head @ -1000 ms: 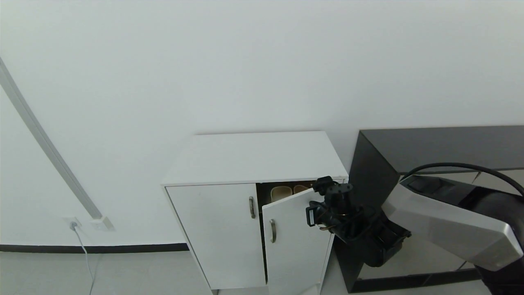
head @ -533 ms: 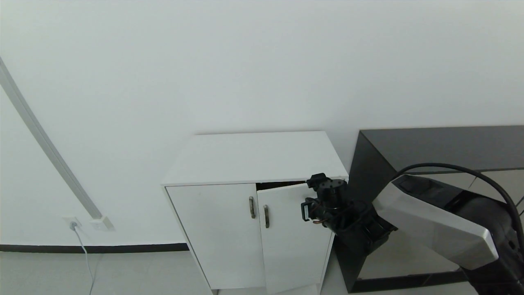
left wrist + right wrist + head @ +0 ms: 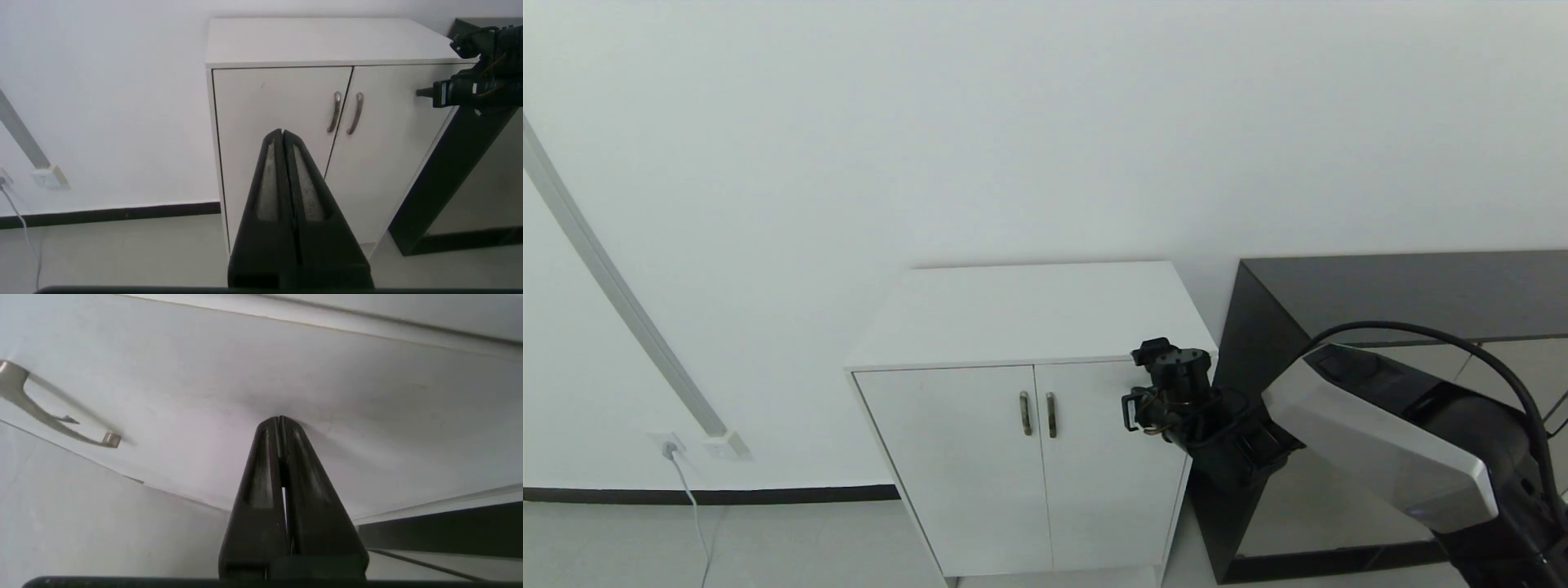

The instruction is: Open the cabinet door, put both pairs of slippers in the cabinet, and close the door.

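Note:
The white cabinet (image 3: 1029,314) stands against the wall with both doors flush and its two metal handles (image 3: 1050,415) side by side at the middle. My right gripper (image 3: 1128,411) is shut, and its tip rests against the upper part of the right door (image 3: 1107,482), near the hinge side. In the right wrist view the shut fingers (image 3: 282,422) meet the white door panel (image 3: 204,367), with the door handle (image 3: 57,408) off to one side. My left gripper (image 3: 282,132) is shut on nothing and hangs well back from the cabinet (image 3: 278,106). The doors hide the cabinet's inside.
A low black cabinet (image 3: 1380,286) stands tight against the white one's right side. On the left wall are a slanted grey conduit (image 3: 613,286) and a socket with a hanging cable (image 3: 670,447). Pale floor lies open to the cabinet's left.
The right door swung from ajar to fully shut as my right gripper pushed in with it. The slippers seen through the gap a second ago are now behind the door.

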